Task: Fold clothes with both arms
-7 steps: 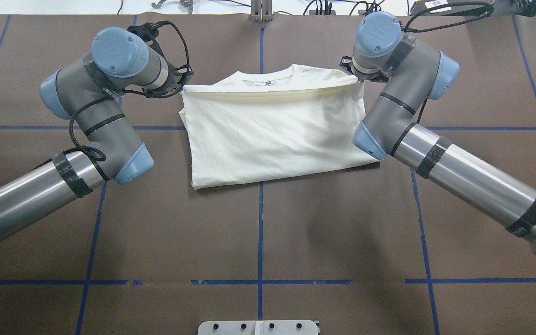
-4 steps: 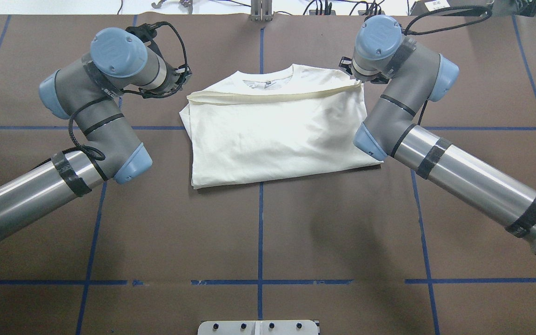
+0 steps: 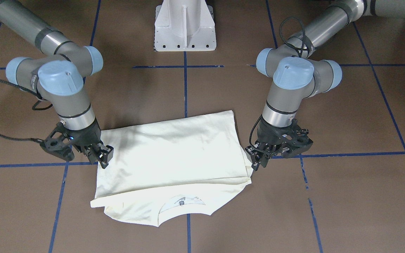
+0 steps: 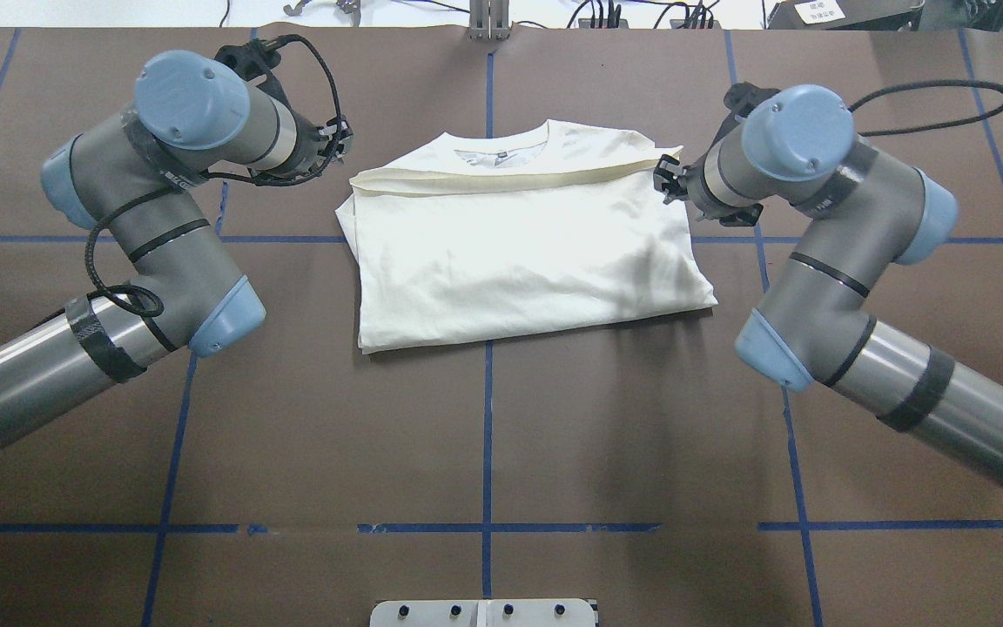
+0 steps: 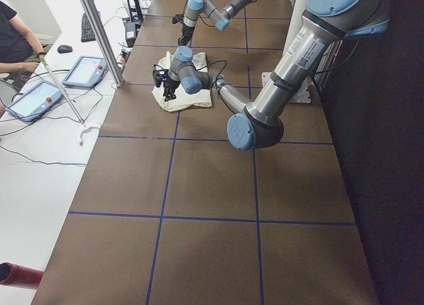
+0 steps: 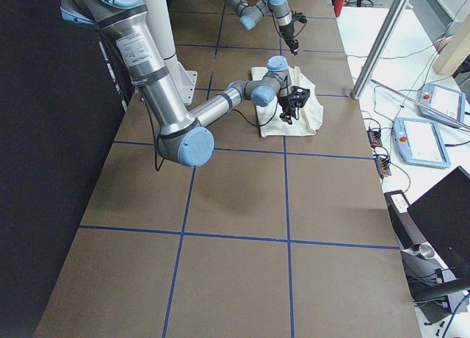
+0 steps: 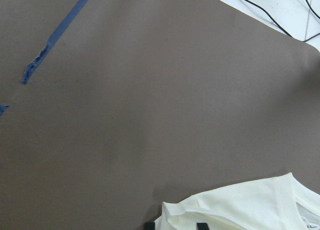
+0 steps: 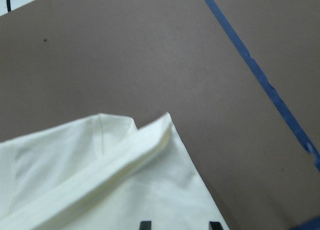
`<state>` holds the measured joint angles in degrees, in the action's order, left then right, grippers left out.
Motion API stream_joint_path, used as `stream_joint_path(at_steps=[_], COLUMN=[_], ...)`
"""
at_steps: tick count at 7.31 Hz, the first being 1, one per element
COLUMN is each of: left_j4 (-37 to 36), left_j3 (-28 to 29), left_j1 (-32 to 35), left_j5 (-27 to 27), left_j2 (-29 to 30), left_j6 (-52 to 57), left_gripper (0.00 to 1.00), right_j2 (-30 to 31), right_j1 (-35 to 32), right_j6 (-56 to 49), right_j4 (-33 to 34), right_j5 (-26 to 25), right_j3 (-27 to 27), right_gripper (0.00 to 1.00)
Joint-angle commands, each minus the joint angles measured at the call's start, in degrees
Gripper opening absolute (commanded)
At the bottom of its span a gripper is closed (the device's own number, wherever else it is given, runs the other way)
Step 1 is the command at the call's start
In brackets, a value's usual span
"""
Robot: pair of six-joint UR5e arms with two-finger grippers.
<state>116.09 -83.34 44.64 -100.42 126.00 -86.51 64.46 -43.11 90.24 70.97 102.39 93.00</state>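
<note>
The cream shirt [image 4: 519,252] is lying folded in half near the middle of the brown worktop [image 4: 484,435], showing only its plain side, with the neckline [image 4: 501,148] peeking out beyond the folded-over edge on the side away from the robot. The left gripper [image 3: 257,162] is hovering just beside the shirt's corner on the robot's left; its wrist view is showing two fingertips apart, with the corner of the cloth lying loose on the worktop between them. The right gripper [image 3: 103,158] is moving from the opposite corner of the fold towards the robot (its fingertips too are spread, clamping nothing), right over the shirt's edge. Blue tape lines [image 4: 486,418] are crossing the worktop under and around the shirt.
</note>
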Motion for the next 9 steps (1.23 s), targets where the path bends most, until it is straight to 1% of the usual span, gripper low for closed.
stream_joint_path(at_steps=[1, 2, 4, 5, 6, 7, 8, 9], left_j4=[-0.3, -0.3, -0.4, -0.4, -0.4, -0.4, -0.5, -0.5], left_j3=[-1.6, -1.8, -3.3, -3.3, -3.3, -3.3, -3.3, -3.3], left_j1=[-0.1, -0.1, 0.0, -0.1, 0.0, -0.1, -0.1, -0.1], left_j5=[0.2, 0.2, 0.8, 1.8, 1.9, 1.9, 1.8, 1.8], left_j2=[-1.1, -1.2, -1.2, -1.0, -1.1, -1.0, -0.9, -0.8], left_j6=[0.0, 0.3, 0.3, 0.5, 0.6, 0.6, 0.6, 0.6], left_gripper=[0.39, 0.39, 0.39, 0.39, 0.39, 0.39, 0.39, 0.39], right_j2=[7.0, 7.1, 6.3, 6.1, 6.1, 7.0, 7.3, 7.4], right_j1=[3.9, 3.9, 5.1, 6.5, 7.0, 7.8, 8.3, 8.3], right_j6=[10.5, 10.8, 16.3, 17.6, 18.1, 18.2, 18.1, 18.2], right_j4=[-0.4, -0.3, -0.3, -0.4, -0.4, -0.4, -0.3, -0.3], right_j5=[-0.4, -1.4, -1.7, -3.2, -3.9, -4.8, -7.2, -7.9], right_j3=[8.0, 7.3, 6.2, 4.6, 3.8, 3.6, 3.3, 3.4], right_gripper=[0.66, 0.72, 0.73, 0.73, 0.77, 0.77, 0.77, 0.76])
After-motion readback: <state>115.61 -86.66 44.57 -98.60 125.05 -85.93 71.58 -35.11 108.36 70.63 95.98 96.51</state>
